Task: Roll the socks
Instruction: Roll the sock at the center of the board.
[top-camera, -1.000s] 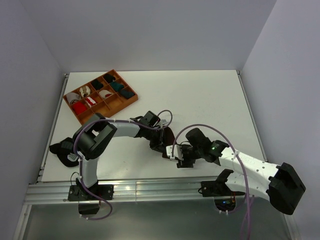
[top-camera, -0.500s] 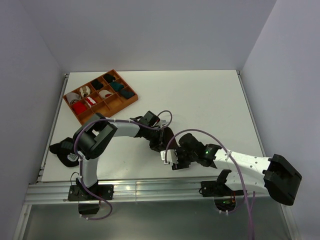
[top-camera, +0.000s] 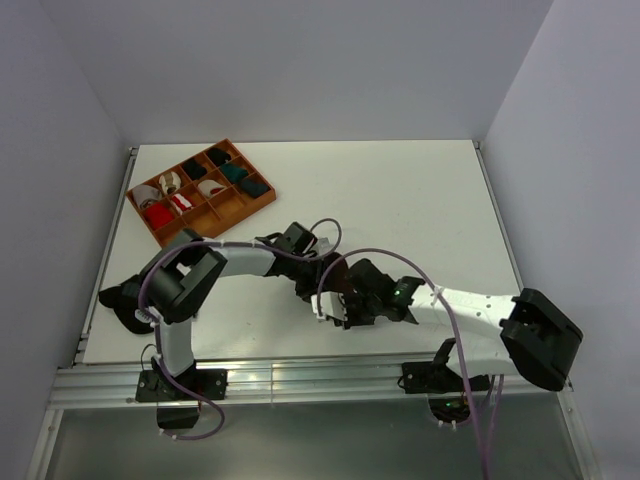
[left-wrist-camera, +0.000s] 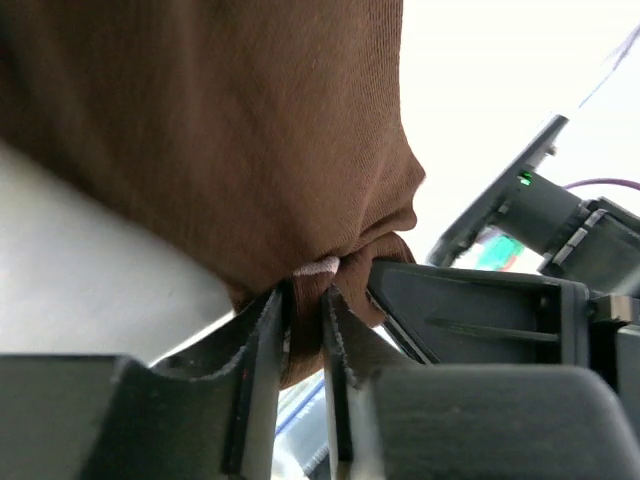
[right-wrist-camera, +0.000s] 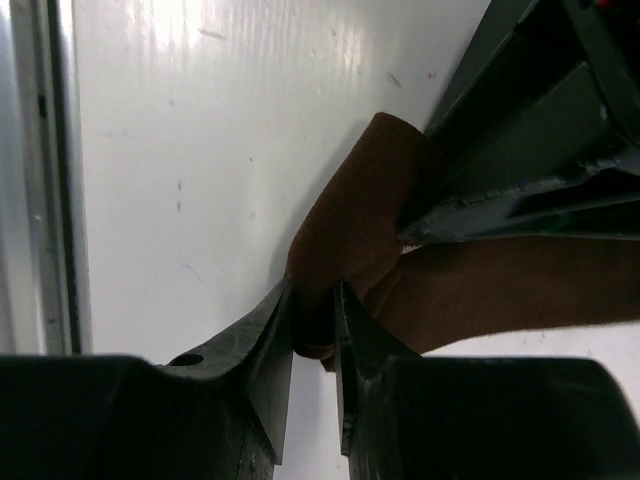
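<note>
The dark brown socks (top-camera: 336, 270) lie bunched on the white table between my two grippers, mostly hidden under them from above. In the left wrist view the socks (left-wrist-camera: 240, 130) fill the upper frame, with a pale cuff stripe (left-wrist-camera: 318, 266) at the pinch. My left gripper (left-wrist-camera: 305, 292) holds a fold of fabric between narrow jaws. My right gripper (right-wrist-camera: 313, 297) is shut on a rolled fold of the socks (right-wrist-camera: 360, 200), right against the left gripper's finger (right-wrist-camera: 540, 150). In the top view the left gripper (top-camera: 318, 284) and the right gripper (top-camera: 340, 300) meet tip to tip.
An orange-brown compartment tray (top-camera: 218, 222) at the back left holds red, white, teal and black sock bundles. The metal rail (top-camera: 300, 375) runs along the table's near edge. Purple cables (top-camera: 330, 235) loop over both arms.
My right gripper has stayed beside the left gripper, and its jaws have closed on the sock fold. The left arm has stayed almost in place.
</note>
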